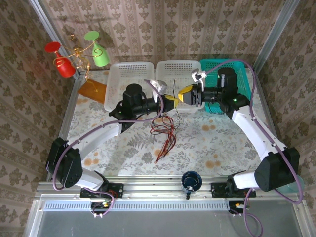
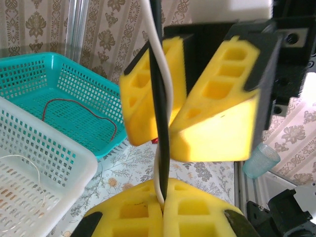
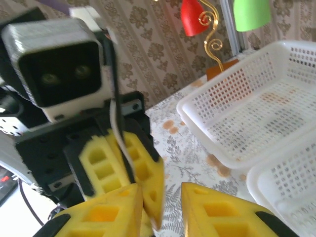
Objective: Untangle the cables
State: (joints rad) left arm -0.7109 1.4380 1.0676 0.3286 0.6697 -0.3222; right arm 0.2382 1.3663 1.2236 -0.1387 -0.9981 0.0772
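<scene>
Cables (image 1: 164, 129), red and black, lie in a loose tangled bundle on the floral tablecloth (image 1: 222, 143), near the middle of the table and on the near side of the middle white basket (image 1: 175, 71); both grippers hang above the cloth between bundle and basket, meeting tip to tip. Left gripper (image 1: 171, 100): yellow fingers (image 2: 133, 212) pressed together, clamped on a black cable (image 2: 159, 94) and a white cable (image 2: 169, 89) that rise side by side from the pinch. Right gripper (image 1: 187, 95): jaws apart in a V; the two held strands run up across the gap, and whether they touch the pads cannot be told. Teal basket (image 2: 29, 69), on the right of the row, holds one red cable (image 2: 81, 102) curved on its floor; the middle white basket beside it holds a thin pale wire (image 2: 19, 159). Left white basket (image 1: 129, 79) stands at the far edge, touching the middle one; a dark mug (image 1: 191, 181) sits on the near rail between the arm bases; a wire stand with red and green cups (image 1: 74, 52) occupies the far left corner.
</scene>
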